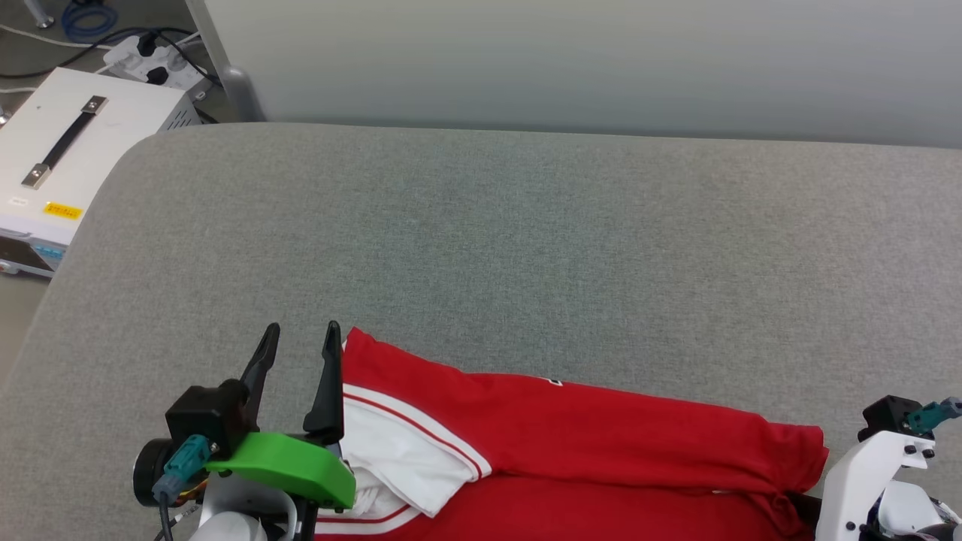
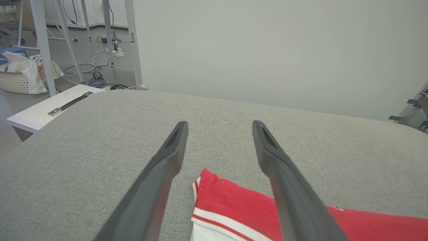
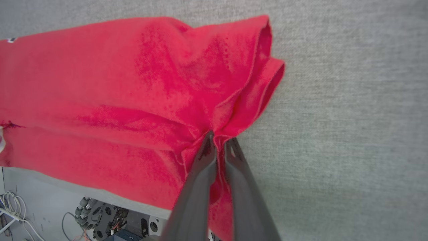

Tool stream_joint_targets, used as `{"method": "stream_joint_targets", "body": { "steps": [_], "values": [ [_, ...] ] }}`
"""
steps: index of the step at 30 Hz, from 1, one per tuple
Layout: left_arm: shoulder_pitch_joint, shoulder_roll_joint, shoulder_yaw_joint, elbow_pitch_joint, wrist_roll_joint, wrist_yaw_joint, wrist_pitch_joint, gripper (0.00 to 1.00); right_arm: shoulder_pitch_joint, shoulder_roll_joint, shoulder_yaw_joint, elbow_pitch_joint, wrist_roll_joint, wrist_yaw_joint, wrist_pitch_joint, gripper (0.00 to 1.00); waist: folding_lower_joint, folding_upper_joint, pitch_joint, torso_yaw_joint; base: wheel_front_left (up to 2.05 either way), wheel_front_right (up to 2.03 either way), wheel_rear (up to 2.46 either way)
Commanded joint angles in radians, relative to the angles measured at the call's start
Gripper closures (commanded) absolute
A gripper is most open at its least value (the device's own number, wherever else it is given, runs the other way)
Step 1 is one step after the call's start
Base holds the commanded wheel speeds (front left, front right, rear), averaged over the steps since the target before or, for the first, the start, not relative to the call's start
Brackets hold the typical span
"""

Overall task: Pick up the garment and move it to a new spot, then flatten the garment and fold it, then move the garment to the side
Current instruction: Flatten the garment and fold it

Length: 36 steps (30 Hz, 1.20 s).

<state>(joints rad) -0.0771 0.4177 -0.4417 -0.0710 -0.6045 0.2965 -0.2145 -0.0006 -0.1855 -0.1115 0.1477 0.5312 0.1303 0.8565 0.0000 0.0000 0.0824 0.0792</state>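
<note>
1. desk (image 1: 526, 248): grey fabric top, mostly bare. garment (image 1: 586, 428) lies folded along the near edge, 6 o'clock in head view, red body with a white sleeve toward 7 o'clock.
2. Step, my read: grasp phase of the pick-up-and-move. Garment already folded into a long strip.
3. right pincer (image 3: 219, 137): clamped on a gathered fold at the garment's right end, 4 o'clock in head view.
4. left pincer (image 1: 301, 330): wide open at 7 o'clock, gripping nothing.
5. Next: right should drag the garment toward the middle alone. Thin fabric, so a one-sided pull would likely drag it.
6. Views: right wrist view gives the pinch itself, plus fabric overhanging the desk edge above the wheeled base (image 3: 88, 214). Left wrist view puts the striped corner between the fingers. Tip contact: can't tell.
</note>
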Motion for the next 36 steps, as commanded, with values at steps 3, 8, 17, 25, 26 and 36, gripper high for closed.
{"method": "stream_joint_targets", "body": {
  "steps": [3,8,17,25,26,36],
  "values": [
    [0.02,0.009,-0.005,0.0,0.008,0.015,0.01,0.0,-0.011,-0.019,-0.014,-0.01,-0.005,0.0,0.015,1.0,0.0,0.0,-0.04,-0.023,0.0,0.0,0.0],
    [0.038,0.017,-0.008,-0.011,0.009,0.025,0.019,0.0,-0.016,-0.045,-0.093,-0.013,-0.023,0.0,0.041,1.0,0.0,0.0,-0.059,-0.037,0.0,0.0,0.0],
    [0.055,0.026,-0.021,-0.023,0.012,0.036,0.037,0.0,-0.023,-0.074,-0.276,-0.04,-0.069,0.0,0.104,1.0,0.0,0.0,-0.072,-0.049,0.0,0.0,0.0],
    [0.053,0.033,-0.033,-0.028,0.018,0.041,0.048,0.0,-0.113,0.123,-0.447,-0.06,0.263,0.0,0.34,1.0,0.0,0.0,-0.079,-0.039,0.0,0.0,0.0],
    [0.051,0.032,-0.034,-0.029,0.019,0.041,0.049,0.0,-0.116,0.13,-0.45,-0.058,0.303,0.0,0.366,1.0,0.0,0.0,-0.078,-0.036,0.0,0.0,0.0],
    [0.007,0.016,-0.051,-0.022,0.016,0.023,0.05,0.0,-0.09,0.135,-0.097,0.096,0.834,0.0,0.292,1.0,0.0,0.0,-0.046,0.02,0.0,0.0,0.0]
  ]
}}
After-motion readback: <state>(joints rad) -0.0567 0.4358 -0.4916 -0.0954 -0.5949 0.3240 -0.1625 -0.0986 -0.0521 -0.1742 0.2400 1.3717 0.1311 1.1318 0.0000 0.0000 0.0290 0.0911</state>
